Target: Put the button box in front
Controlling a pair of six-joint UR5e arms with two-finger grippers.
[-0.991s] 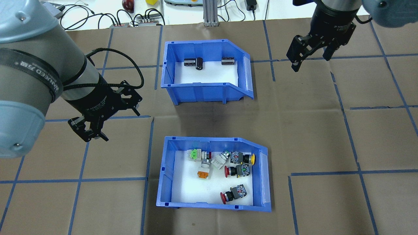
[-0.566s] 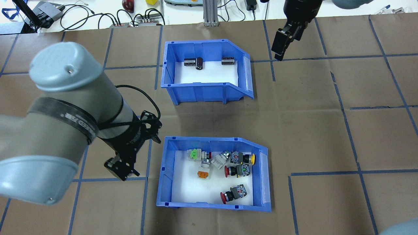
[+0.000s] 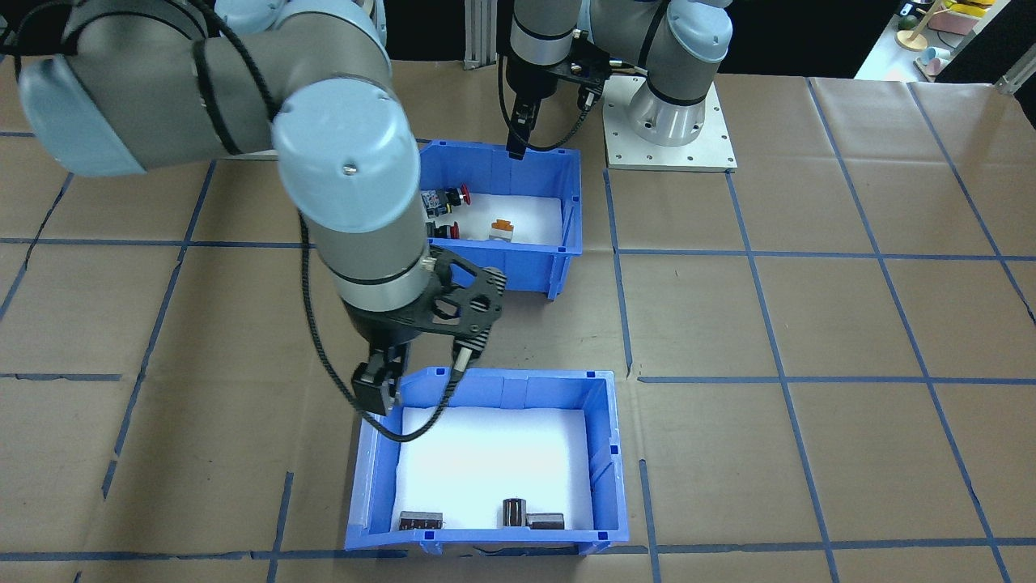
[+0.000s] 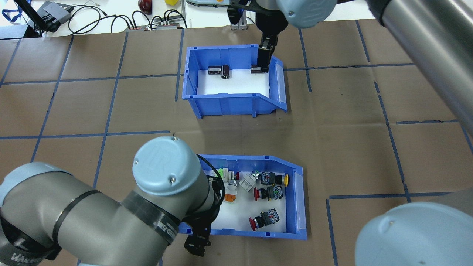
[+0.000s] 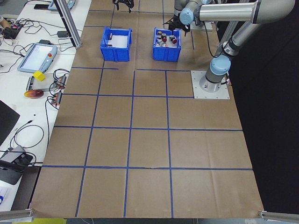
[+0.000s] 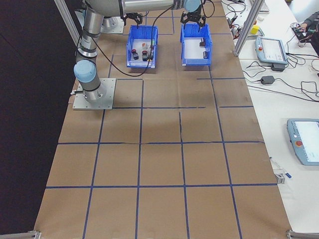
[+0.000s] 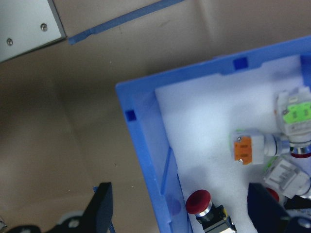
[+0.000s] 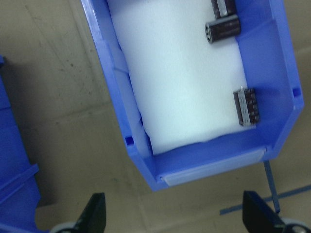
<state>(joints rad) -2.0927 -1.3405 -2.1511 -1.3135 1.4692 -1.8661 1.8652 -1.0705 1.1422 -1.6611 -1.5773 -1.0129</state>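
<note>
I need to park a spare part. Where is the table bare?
Bare brown paper lies right of both bins and in the strip between them. The blue plastic button box is crowded; the blue bin of dark cylinders has the right arm over it.

Bright even light, blurry wrist views

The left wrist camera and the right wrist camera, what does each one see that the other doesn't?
Only the left wrist view shows the inside of the button box, with a red button and an orange-topped switch on its white liner. Only the right wrist view shows the other blue box, holding dark round parts. Both show brown table paper, blue tape, and open black fingers at the bottom.
</note>
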